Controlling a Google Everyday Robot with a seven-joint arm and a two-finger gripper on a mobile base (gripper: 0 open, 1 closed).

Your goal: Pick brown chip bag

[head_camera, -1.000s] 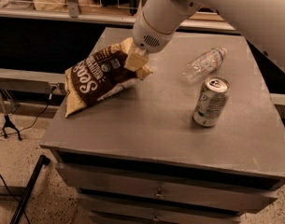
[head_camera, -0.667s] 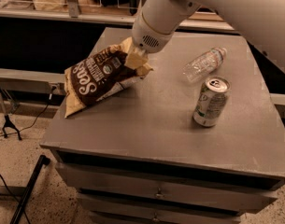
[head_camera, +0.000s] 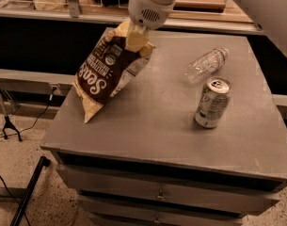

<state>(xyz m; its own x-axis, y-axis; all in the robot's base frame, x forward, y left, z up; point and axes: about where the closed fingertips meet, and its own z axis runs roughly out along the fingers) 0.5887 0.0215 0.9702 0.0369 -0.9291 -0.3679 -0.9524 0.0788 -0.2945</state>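
Note:
The brown chip bag (head_camera: 105, 72) has a dark brown front with white lettering and cream-yellow edges. It hangs tilted over the left part of the grey cabinet top (head_camera: 152, 112), its lower corner near the surface. My gripper (head_camera: 136, 37) is shut on the bag's upper right edge and holds it up. The white arm comes down from the top of the view and hides the bag's top corner.
A clear plastic bottle (head_camera: 206, 65) lies on its side at the back right of the top. A soda can (head_camera: 212, 102) stands upright in front of it. Drawers sit below the top. A shelf runs behind. A black pole (head_camera: 27, 192) and cables lie on the floor at the left.
The gripper has risen with the bag. The bag has swung from lying slanted on the top to hanging at a steeper slant. The bottle and can have not moved.

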